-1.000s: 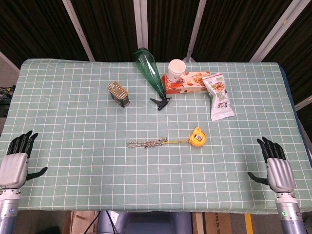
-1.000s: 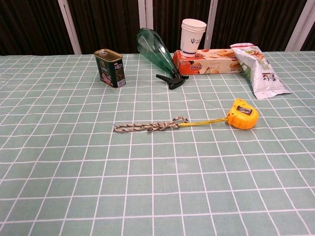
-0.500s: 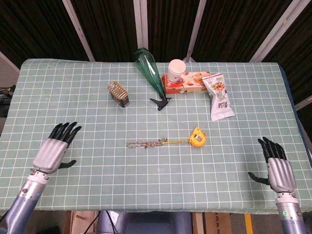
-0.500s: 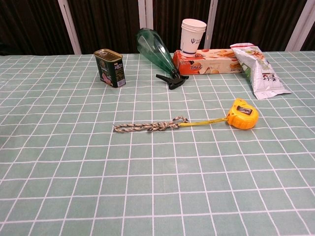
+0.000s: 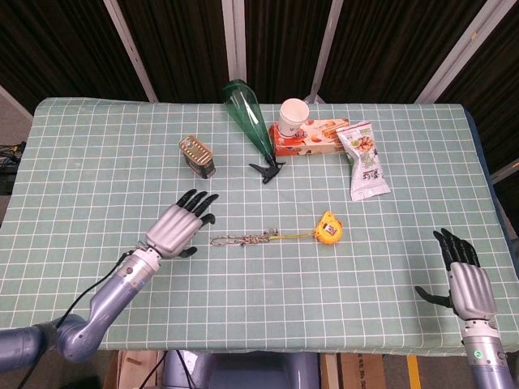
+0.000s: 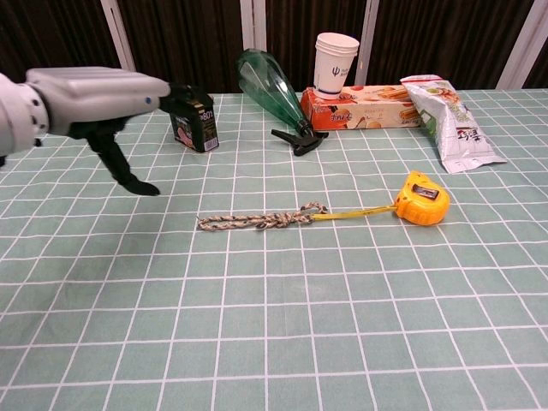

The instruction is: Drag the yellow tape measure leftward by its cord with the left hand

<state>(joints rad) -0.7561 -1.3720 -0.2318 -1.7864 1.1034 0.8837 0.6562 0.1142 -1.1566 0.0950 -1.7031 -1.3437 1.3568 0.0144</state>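
— Where is your left hand?

— My left hand (image 5: pixel 180 226) hovers over the table (image 5: pixel 97 154) with fingers spread and nothing in them, just left of the braided cord's (image 5: pixel 240 240) free end, not touching it. In the chest view it (image 6: pixel 94 96) hangs above the cloth with the thumb pointing down.

— And the tape measure?

— The yellow tape measure (image 5: pixel 328 228) lies near the middle of the table, right of the cord, joined to it by a thin yellow strap. The cord lies straight, running leftward.

— Anything in the way?

— Behind my hand stands a small tin can (image 5: pixel 198 156). Further back lie a green spray bottle (image 5: pixel 250 123) on its side, a paper cup (image 5: pixel 293 115) touching a snack box (image 5: pixel 312 138), and a snack bag (image 5: pixel 364 159).

— Your right hand?

— My right hand (image 5: pixel 466 279) is at the near right edge, fingers apart, empty.
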